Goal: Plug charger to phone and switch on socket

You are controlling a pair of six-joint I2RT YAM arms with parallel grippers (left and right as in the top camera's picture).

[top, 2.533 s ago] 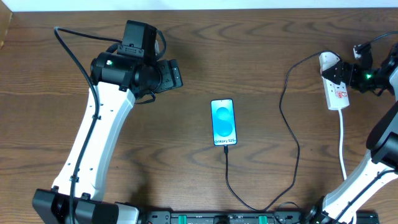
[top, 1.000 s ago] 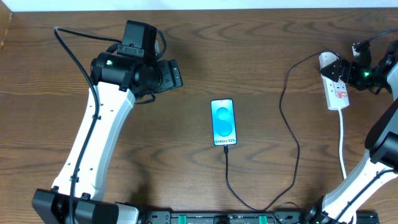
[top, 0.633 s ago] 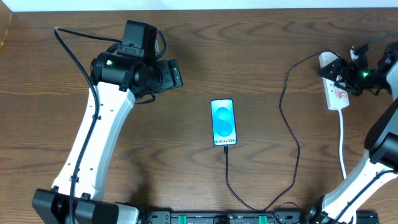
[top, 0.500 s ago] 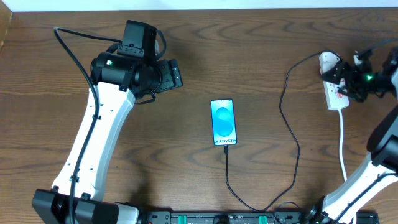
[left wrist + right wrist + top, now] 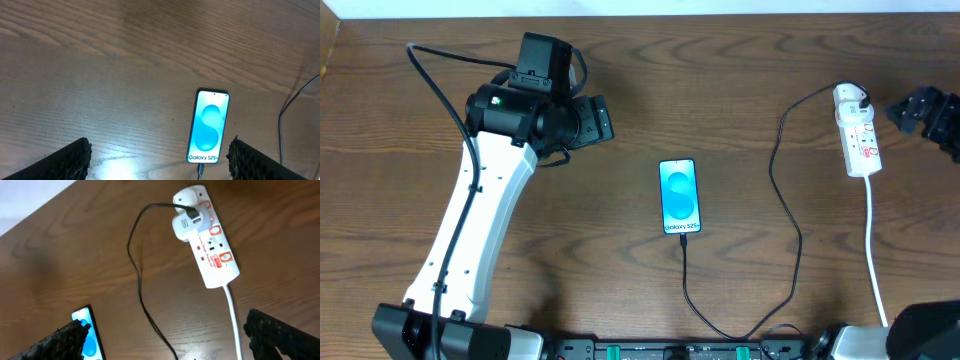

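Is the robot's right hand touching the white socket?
Apart. The right wrist view shows bare wood between the socket and the right gripper's open fingers.

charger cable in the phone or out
In: the charger runs straight into the phone at its short end by the dark text, and the screen is lit.

Dark text "Galaxy S25+" stands at the 6 o'clock end of the blue screen of the phone (image 5: 209, 127), legible in the left wrist view. Red print on the power strip (image 5: 212, 255) is too small to read.
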